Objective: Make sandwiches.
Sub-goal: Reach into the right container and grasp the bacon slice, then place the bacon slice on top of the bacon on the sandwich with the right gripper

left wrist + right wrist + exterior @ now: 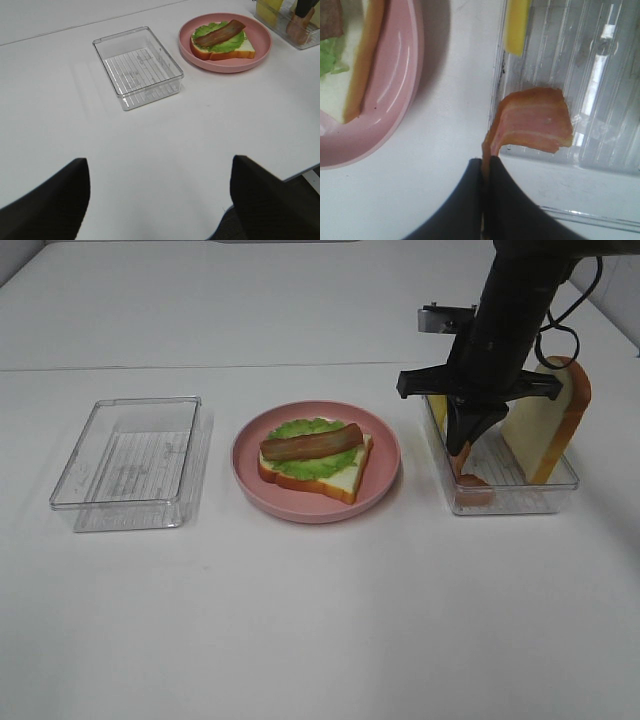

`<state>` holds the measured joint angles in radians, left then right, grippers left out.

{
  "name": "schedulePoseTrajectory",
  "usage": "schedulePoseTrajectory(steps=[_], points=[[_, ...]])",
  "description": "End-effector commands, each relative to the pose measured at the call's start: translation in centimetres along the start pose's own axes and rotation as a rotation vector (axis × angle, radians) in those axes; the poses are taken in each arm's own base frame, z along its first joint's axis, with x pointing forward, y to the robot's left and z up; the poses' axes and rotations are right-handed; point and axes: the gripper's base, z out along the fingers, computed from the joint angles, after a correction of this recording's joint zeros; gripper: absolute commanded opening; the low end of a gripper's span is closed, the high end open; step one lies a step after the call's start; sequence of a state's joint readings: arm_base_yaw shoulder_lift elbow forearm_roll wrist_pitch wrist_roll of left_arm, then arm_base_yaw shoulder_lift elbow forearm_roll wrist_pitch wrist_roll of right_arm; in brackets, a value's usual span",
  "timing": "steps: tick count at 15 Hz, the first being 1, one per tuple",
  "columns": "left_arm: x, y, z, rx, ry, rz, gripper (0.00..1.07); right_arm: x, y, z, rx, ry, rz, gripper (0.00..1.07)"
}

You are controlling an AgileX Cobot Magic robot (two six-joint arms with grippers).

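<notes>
An open sandwich (315, 455) lies on the pink plate (385, 480): a bread slice, green lettuce and one bacon strip on top. My right gripper (462, 445) reaches down into the right clear tray (520, 500) and is shut on the end of a second bacon strip (535, 122), which curls out from between its jaws. A bread slice (550, 420) leans upright in that tray, and a yellow cheese slice (516, 25) stands at its far end. My left gripper (160, 200) is open over bare table, well short of the plate (225, 67).
An empty clear tray (70, 480) sits left of the plate, also seen from the left wrist as the empty tray (137, 67). The white table's front edge shows in the left wrist view close to the open fingers (50, 200).
</notes>
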<state>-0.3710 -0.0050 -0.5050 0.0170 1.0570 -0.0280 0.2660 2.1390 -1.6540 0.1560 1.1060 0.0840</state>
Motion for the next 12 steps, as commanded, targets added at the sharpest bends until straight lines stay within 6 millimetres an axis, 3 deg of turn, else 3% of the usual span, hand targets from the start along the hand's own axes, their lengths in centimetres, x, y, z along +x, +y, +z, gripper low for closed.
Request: schedulePoseTrajectory(steps=[1, 4, 8, 12], points=[[0.2, 0.0, -0.1, 0.002, -0.026, 0.001, 0.74, 0.4, 0.2, -1.0, 0.004, 0.006, -0.005, 0.0], [0.2, 0.0, -0.1, 0.002, -0.026, 0.001, 0.74, 1.3, 0.4, -3.6, -0.002, -0.022, -0.019, 0.0], [0.2, 0.0, -0.1, 0.002, -0.026, 0.001, 0.74, 4.5, 1.7, -10.4, -0.089, -0.116, -0.032, 0.0], [0.2, 0.0, -0.1, 0.002, -0.026, 0.001, 0.74, 6.2, 3.7, -13.6, -0.294, -0.186, -0.117, 0.0]])
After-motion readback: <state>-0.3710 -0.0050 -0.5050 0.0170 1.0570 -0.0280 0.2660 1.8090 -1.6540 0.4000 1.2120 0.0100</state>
